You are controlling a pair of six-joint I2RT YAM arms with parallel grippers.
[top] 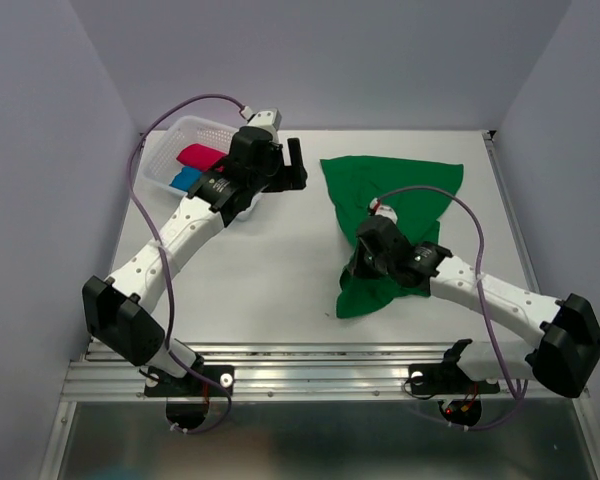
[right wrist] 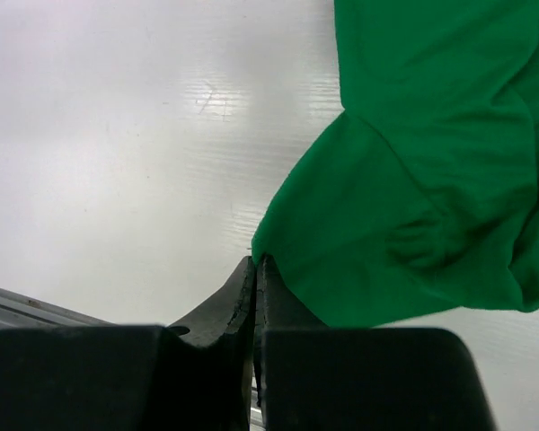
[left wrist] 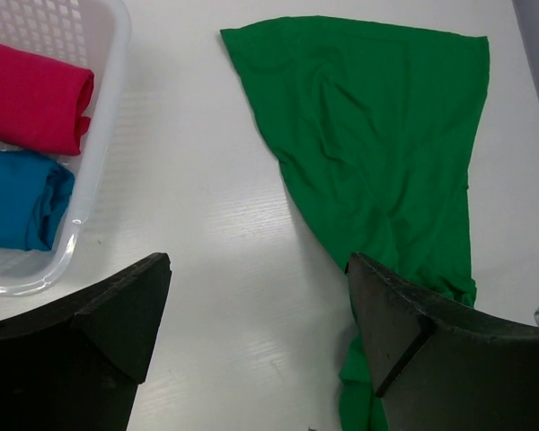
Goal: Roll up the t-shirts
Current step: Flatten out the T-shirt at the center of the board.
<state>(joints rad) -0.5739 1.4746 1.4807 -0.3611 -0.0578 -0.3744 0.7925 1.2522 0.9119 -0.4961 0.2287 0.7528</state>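
The deep green t-shirt (top: 400,185) lies crumpled on the white table, wide at the far end and narrowing toward the near end. My right gripper (top: 356,270) is at its near left corner, shut on the cloth's edge (right wrist: 278,242); in the right wrist view the right gripper (right wrist: 256,262) has its jaws pressed together at that corner. My left gripper (top: 298,165) hovers open, left of the green t-shirt (left wrist: 386,135), and in its wrist view the left gripper (left wrist: 259,269) has bare table between its fingers. The rolled crimson-pink t-shirt (left wrist: 31,94) and the rolled blue t-shirt (left wrist: 18,197) lie in the basket.
The white lattice basket (top: 166,150) stands at the far left corner of the table, partly under the left arm. Grey walls close in the far side and both flanks. A metal rail (top: 310,375) runs along the near edge.
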